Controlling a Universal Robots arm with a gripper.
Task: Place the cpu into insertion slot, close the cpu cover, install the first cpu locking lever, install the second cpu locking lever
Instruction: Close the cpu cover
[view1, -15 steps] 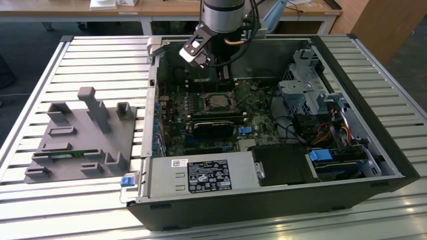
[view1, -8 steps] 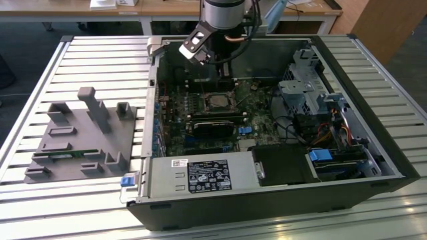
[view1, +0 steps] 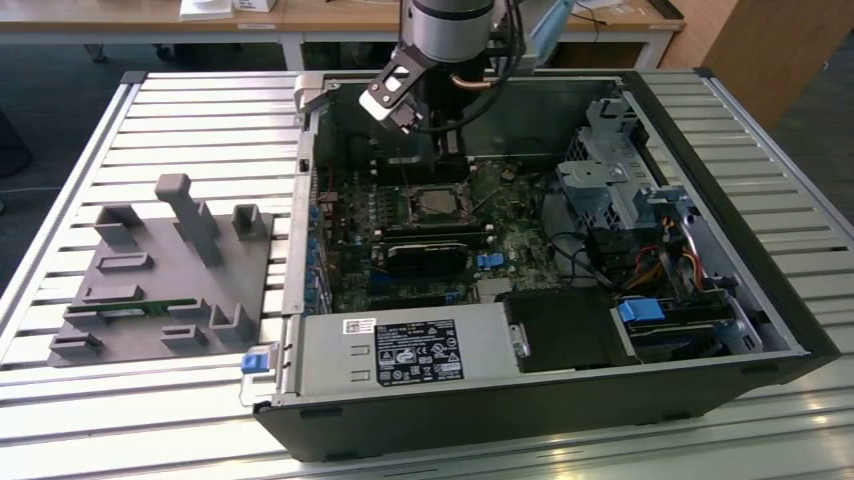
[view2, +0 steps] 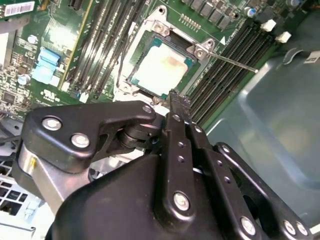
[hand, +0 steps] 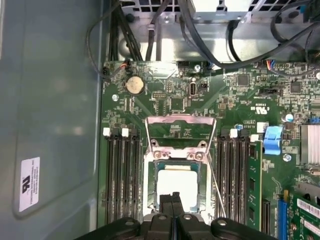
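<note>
Down from above into an open computer case (view1: 534, 410) on a slatted table (view1: 200, 110), as seen in the exterior view. Low over the green motherboard (hand: 170, 100), the gripper (hand: 172, 196), both fingers (hand: 166, 210) pressed flat together with nothing pinched between them, tips right at the rim of the insertion slot (hand: 155, 172); whether touching, impossible to tell. Seated flat in that slot, silver top up: the cpu (hand: 176, 182). Tipped back open beyond it, the cpu cover (hand: 180, 120), with board visible through its window. Unlatched as well, one thin locking lever (view2: 232, 62), slanting out over the memory slots (hand: 237, 175) flanking the socket. Crowding the area: a coin battery (hand: 134, 85) past the cover, a blue clip (hand: 272, 140), black cables (hand: 200, 35) along the metal bay, a white label (hand: 29, 184) on the grey case wall. Well apart on the table, at the exterior view's left, a grey moulded fixture (view1: 174, 270). Along the case's near edge in that view, a power supply (view1: 400, 350).
</note>
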